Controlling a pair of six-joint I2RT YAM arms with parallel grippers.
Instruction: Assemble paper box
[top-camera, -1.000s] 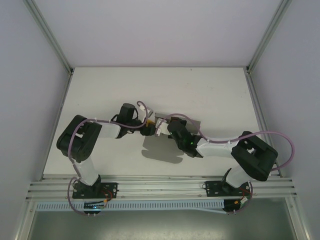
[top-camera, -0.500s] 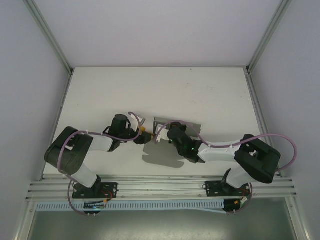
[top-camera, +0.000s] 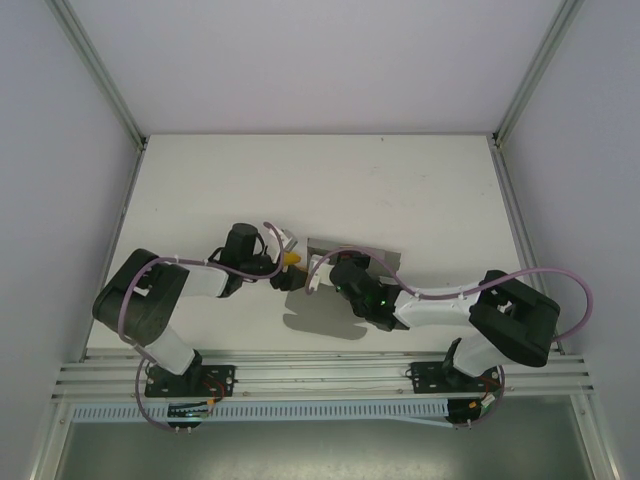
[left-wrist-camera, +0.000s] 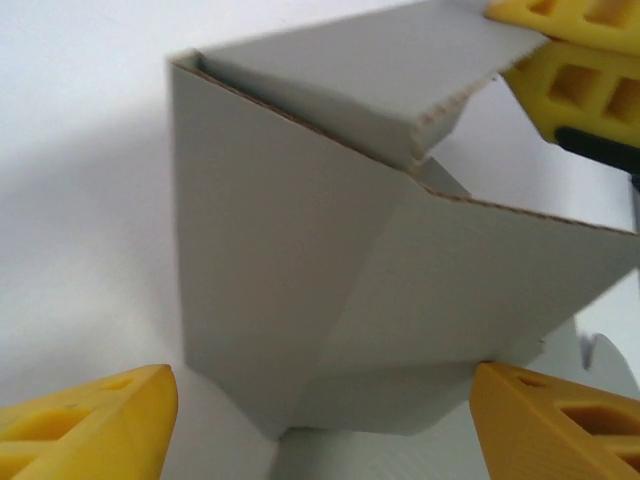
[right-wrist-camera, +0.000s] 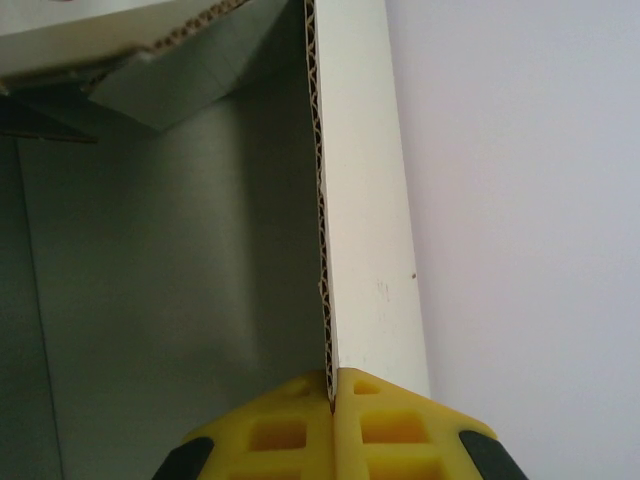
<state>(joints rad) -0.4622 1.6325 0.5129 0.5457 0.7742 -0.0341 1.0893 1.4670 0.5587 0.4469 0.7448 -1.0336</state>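
Where the two arms reach inward from the near edge of the tabletop (top-camera: 430, 180), the paper box (top-camera: 318, 318) lies between them, a little ahead of their bases: a partly folded grey cardboard piece, with one flat panel on the surface and a wall raised along its far side. Left gripper (top-camera: 291, 262) stands at the box's far left corner with its jaws wide apart. In the left wrist view its yellow fingers (left-wrist-camera: 90, 425) flank a raised, creased corner of the box (left-wrist-camera: 330, 290), and whether they touch the cardboard cannot be told. Right gripper (top-camera: 322, 272) sits just beside it, over the same raised wall. The right wrist view shows the right gripper (right-wrist-camera: 335, 400) clamped tight on the corrugated edge of an upright panel of the box (right-wrist-camera: 365, 200), one pad on each face. Beyond the box, the white tabletop runs to the back wall.
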